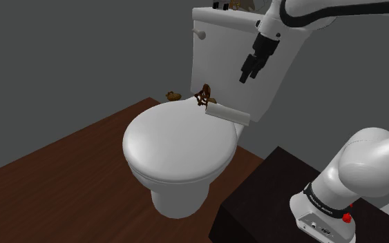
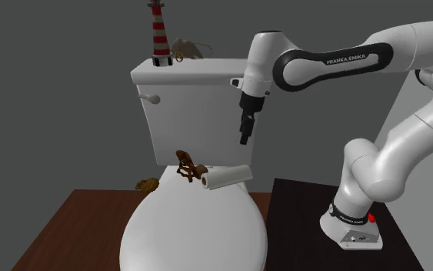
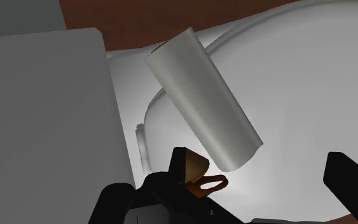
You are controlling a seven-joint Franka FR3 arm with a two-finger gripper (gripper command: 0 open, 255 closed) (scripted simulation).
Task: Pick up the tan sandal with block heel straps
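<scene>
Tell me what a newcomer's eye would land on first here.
A white toilet with its lid shut sits mid-scene. A white roll lies at the back of the lid, with a small brown sandal beside it. The open black gripper hangs above them, in front of the tank. A red-and-white striped lighthouse stands on the tank's top.

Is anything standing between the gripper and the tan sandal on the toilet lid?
Partly. The open gripper hangs above a white roll lying on the toilet lid, one end beside the sandal by the tank. Nothing blocks the sandal from above, but the roll crowds one side.
</scene>
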